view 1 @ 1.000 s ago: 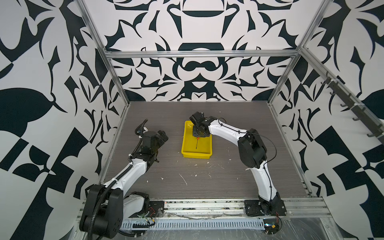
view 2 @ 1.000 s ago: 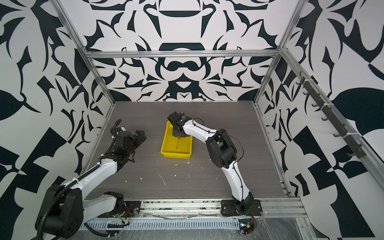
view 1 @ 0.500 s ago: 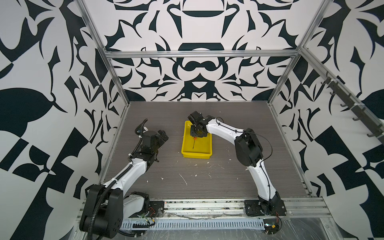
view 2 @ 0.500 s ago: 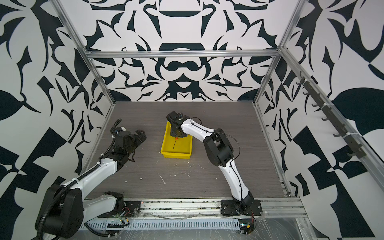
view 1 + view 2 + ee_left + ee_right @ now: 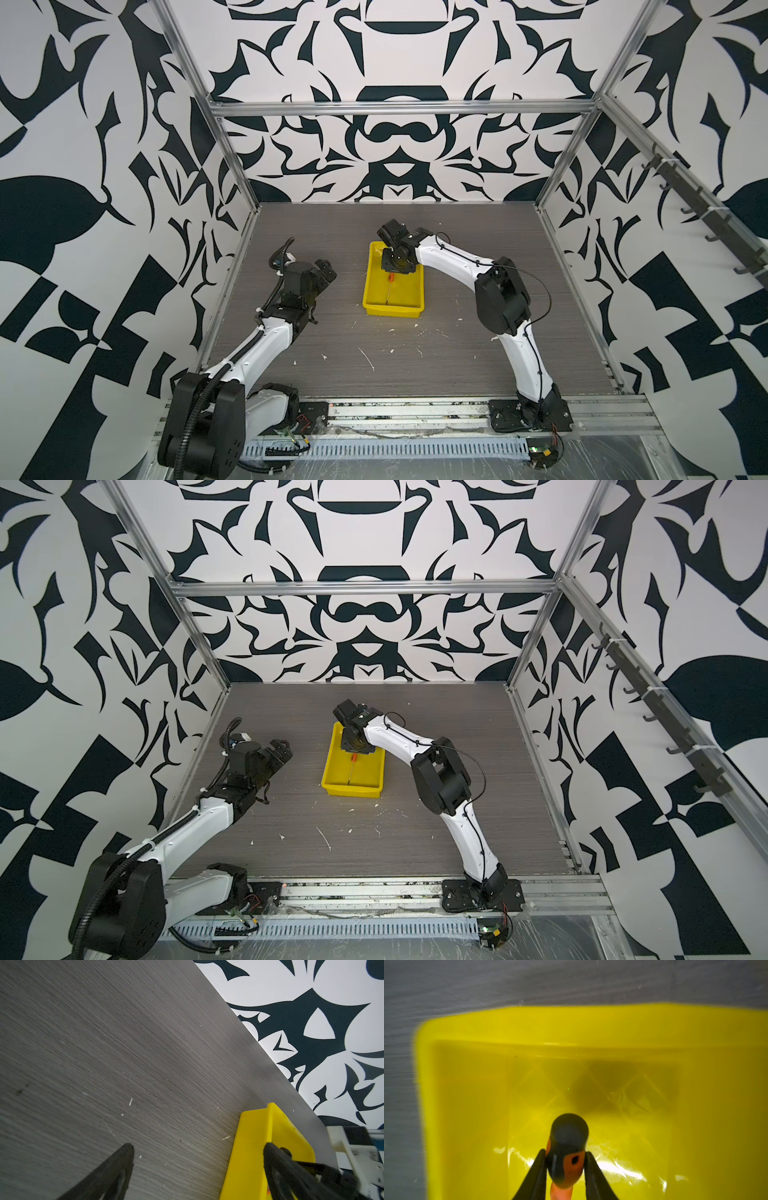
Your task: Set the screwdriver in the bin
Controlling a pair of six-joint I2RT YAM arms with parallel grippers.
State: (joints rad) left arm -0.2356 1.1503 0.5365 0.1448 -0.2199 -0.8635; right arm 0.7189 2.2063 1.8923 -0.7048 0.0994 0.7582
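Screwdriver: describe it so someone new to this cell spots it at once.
Start at the bin, the only bright yellow thing on the grey table, near its middle. Over the bin's far end hangs the right gripper, and the screwdriver sits between its fingers, thin shaft slanting down into the bin. Its orange handle with a black cap marks it out from the white flecks on the table.

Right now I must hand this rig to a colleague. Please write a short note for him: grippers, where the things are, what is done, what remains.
Right gripper: low inside the bin, fingers flanking the screwdriver handle; whether they still clamp it I cannot tell.
Left gripper: open, empty, beside the bin over the table.
Screwdriver: within the bin walls, shaft pointing at the near wall in both top views.
Done: carried into the bin.
Left: confirm the release, then lift the right arm clear.
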